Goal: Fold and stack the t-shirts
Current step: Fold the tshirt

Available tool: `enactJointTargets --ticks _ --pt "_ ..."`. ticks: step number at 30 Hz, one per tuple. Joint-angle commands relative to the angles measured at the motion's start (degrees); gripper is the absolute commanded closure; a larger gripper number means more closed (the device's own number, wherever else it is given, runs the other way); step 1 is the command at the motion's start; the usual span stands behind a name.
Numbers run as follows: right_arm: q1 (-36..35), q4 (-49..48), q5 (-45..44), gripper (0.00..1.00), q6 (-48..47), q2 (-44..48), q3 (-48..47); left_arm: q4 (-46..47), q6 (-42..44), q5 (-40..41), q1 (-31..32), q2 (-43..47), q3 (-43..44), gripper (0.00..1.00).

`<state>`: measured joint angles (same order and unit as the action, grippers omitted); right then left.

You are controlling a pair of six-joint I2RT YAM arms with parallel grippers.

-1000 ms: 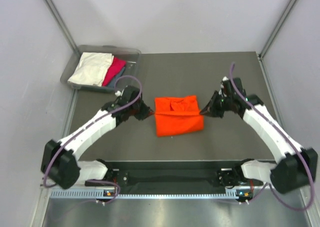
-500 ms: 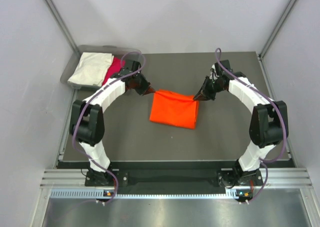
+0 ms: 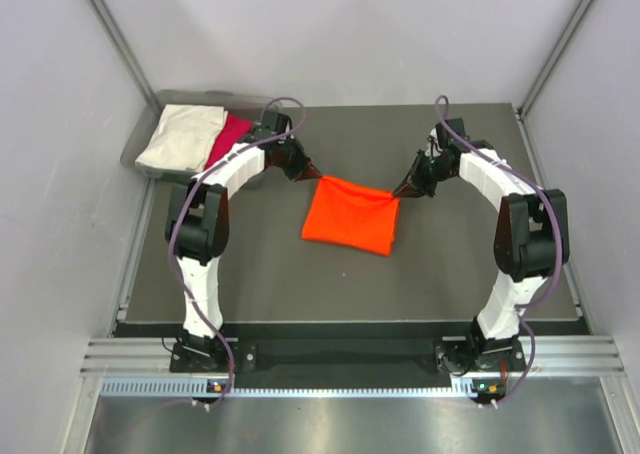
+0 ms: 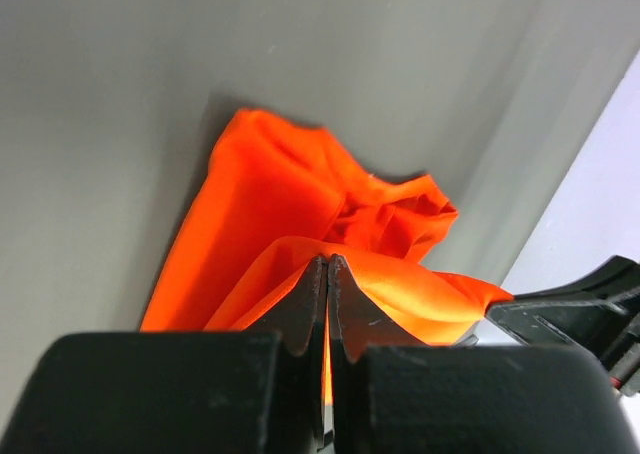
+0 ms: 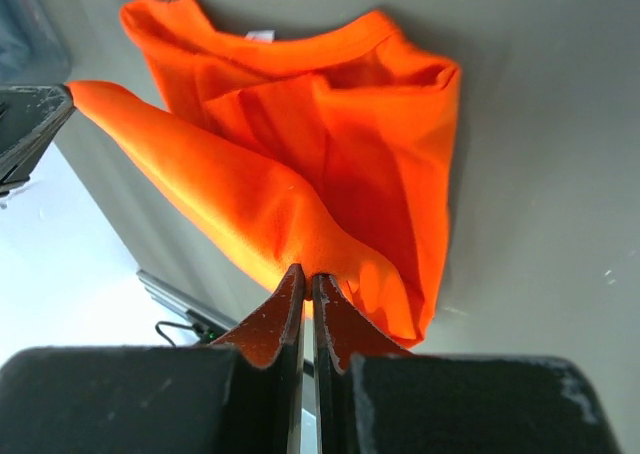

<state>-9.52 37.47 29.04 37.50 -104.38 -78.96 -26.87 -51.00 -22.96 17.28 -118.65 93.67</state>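
Wrist views show left fingers (image 4: 300, 312) and right fingers (image 5: 272, 324) pinching the orange t-shirt (image 3: 350, 219), as does the overhead view.

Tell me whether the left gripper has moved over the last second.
Yes. The left gripper, shut on the orange t-shirt, moved toward the far edge of the table.
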Motion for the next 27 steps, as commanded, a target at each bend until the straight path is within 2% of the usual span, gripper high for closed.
enactJointTargets --ticks 1,10,16,23,27 --pt "1.5 -0.7 -0.1 1.0 -1.5 -1.8 -2.9 4.7 0.6 -2.1 -0.2 -2.4 3.7 1.0" --pt "4.2 -0.3 1.4 1.0 -3.3 -8.7 -8.0 6.0 -0.9 0.0 -0.3 -7.8 8.0 1.0" --pt "4.8 -0.2 3.4 0.99 -3.8 -13.6 -11.7 3.1 -1.2 1.7 -0.7 -12.7 13.4 1.0" --pt "5.0 0.8 4.1 0.97 -4.4 -16.6 -15.3 3.4 -0.9 6.6 -0.9 -10.0 10.8 1.0" --pt "5.1 0.8 4.0 0.95 -4.4 -18.7 -16.6 2.3 -1.9 6.2 -1.3 -10.8 10.7 1.0"
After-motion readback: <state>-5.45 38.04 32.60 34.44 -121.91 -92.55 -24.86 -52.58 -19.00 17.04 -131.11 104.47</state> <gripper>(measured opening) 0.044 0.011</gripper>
